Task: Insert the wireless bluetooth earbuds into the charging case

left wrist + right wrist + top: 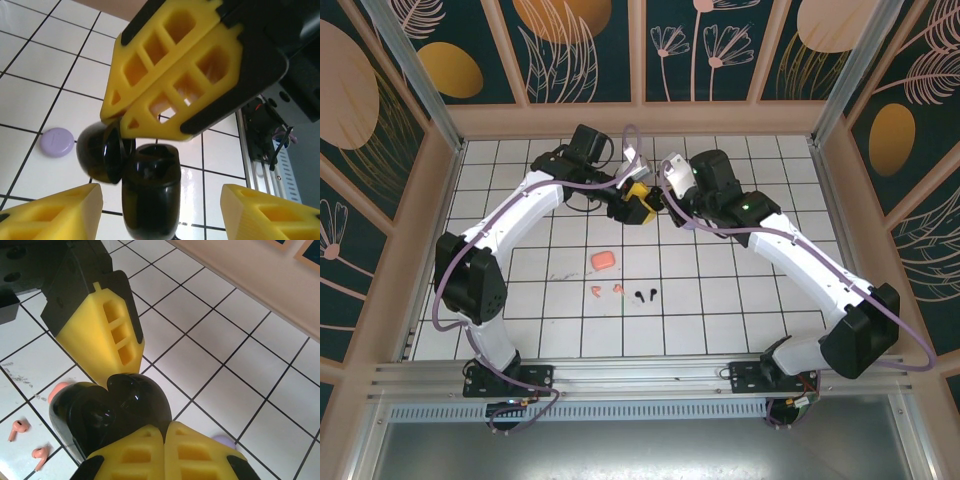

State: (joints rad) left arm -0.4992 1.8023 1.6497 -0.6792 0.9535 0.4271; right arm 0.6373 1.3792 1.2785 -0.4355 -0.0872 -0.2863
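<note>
While the right gripper (165, 429) stands fully closed, its yellow fingertips pinch the open black charging case (115, 415) at the edge where lid meets body and hold it above the tiles.

- Left gripper (160, 190): partly open and holding nothing. One finger stands on each side of the case body, with a gap on both sides.
- Black charging case: hinged open, with the rounded lid swung to one side. It sits between the left fingers and directly under the right gripper's tips. This is over the far middle of the table (720, 300), where the two arms meet.
- Black earbuds (640, 296): a pair lying side by side on the tiles, nearer the arm bases. They are well apart from both grippers and from the case.
- Salmon-orange earbuds (618, 290): a pair just left of the black pair, also loose on the tiles.
- Salmon-orange case (602, 259): on the table between its earbuds and the grippers.
- Lavender case (57, 142): closed, flat on the tiles beside the raised black case.
</note>
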